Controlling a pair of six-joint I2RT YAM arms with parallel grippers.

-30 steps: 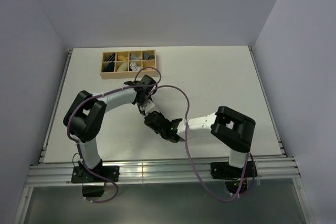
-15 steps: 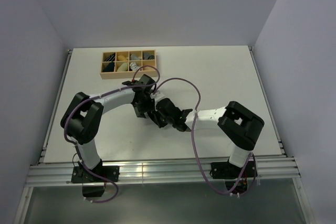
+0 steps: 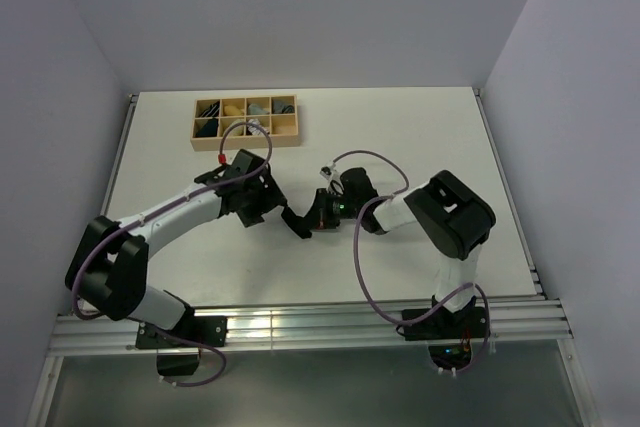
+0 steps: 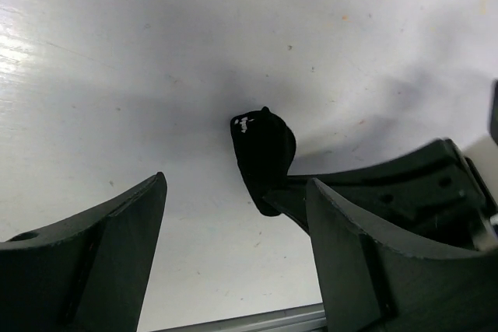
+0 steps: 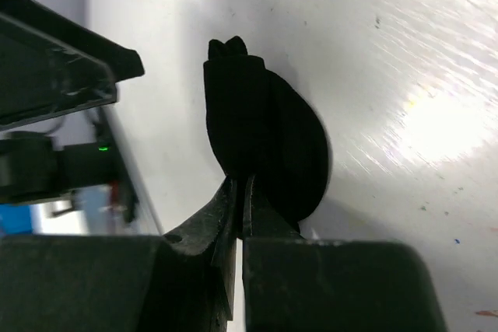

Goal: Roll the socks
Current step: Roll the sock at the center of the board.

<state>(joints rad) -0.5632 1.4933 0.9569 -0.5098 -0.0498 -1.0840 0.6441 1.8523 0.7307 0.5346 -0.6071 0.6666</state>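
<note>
Currently right end effector (image 5: 240, 192) pinches the black sock (image 5: 264, 130), left end effector (image 4: 236, 192) spread wide beside.

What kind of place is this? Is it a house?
Probably a robot lab, not a house: two robot arms bolted to a metal rail, a white table, plain walls boxing it in.

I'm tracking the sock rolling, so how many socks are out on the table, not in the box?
1: a black sock in the middle of the table, pinched in the shut right jaws. Another may be rolled inside or hidden beneath it.
</note>
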